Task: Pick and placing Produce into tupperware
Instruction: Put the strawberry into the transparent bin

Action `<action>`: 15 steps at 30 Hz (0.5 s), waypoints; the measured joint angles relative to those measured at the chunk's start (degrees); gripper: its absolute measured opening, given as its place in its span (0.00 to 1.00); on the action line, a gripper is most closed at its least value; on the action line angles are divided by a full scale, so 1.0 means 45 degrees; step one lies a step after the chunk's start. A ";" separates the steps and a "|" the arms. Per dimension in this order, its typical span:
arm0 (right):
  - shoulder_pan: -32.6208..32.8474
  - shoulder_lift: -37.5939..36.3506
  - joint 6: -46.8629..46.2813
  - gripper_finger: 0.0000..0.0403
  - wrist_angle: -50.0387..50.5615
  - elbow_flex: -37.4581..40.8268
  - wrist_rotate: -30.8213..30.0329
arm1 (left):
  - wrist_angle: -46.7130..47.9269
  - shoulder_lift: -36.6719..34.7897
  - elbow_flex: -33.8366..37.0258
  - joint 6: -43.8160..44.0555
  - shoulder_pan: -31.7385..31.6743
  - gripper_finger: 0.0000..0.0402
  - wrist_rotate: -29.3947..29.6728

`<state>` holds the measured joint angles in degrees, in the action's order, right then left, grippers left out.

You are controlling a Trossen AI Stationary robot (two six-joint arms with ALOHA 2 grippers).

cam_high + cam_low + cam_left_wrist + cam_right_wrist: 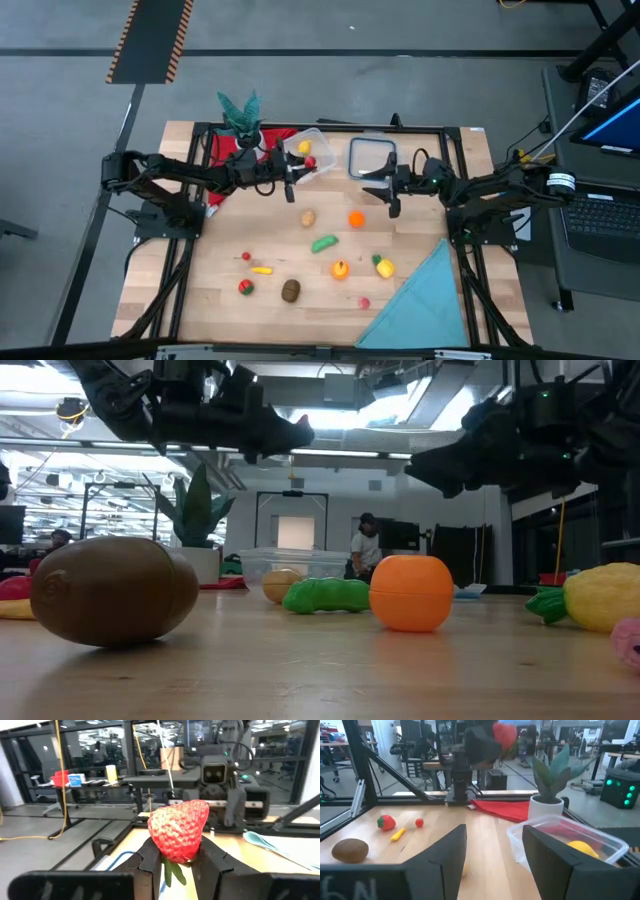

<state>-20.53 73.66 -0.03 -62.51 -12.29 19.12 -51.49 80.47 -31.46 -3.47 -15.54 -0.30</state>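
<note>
Kiwi sits closest in the low view, with the orange and green pod behind it and the tupperware further back. From above, the left gripper hangs right at the tub's edge, probably lining up a drop. Left wrist view: its fingers are clamped on a strawberry. Right wrist view: the right gripper is spread with nothing in it, near the tub, just waiting I guess.

Strawberry held above tupperware.
</note>
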 joint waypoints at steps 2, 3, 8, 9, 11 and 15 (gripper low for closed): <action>0.0000 -0.0021 -0.0057 0.49 -0.0056 0.0135 -0.0002 | 0.0056 -0.0166 0.0000 0.0006 -0.0176 0.18 -0.0005; 0.0000 -0.0021 -0.0132 0.49 -0.0052 0.0153 -0.0007 | 0.0151 -0.0256 0.0000 0.0006 -0.0268 0.19 -0.0011; -0.0005 -0.0021 -0.0178 0.49 -0.0115 0.0158 -0.0009 | 0.0637 -0.0359 0.0000 0.0230 -0.0764 0.22 0.0000; -0.0005 -0.0021 -0.0175 0.49 -0.0147 0.0158 -0.0027 | 0.0612 -0.0359 0.0000 0.0289 -0.0870 0.22 -0.0002; 0.0000 -0.0021 -0.0190 0.49 -0.0172 0.0158 -0.0266 | 0.0669 -0.0359 0.0000 0.0378 -0.1097 0.19 -0.0005; -0.0005 -0.0021 -0.0219 0.49 -0.0169 0.0158 -0.0517 | 0.0680 -0.0359 0.0000 0.0422 -0.1437 0.18 0.0005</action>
<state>-20.56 73.56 -1.02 -63.26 -11.57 16.80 -48.43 78.85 -31.46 -1.57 -22.01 -0.27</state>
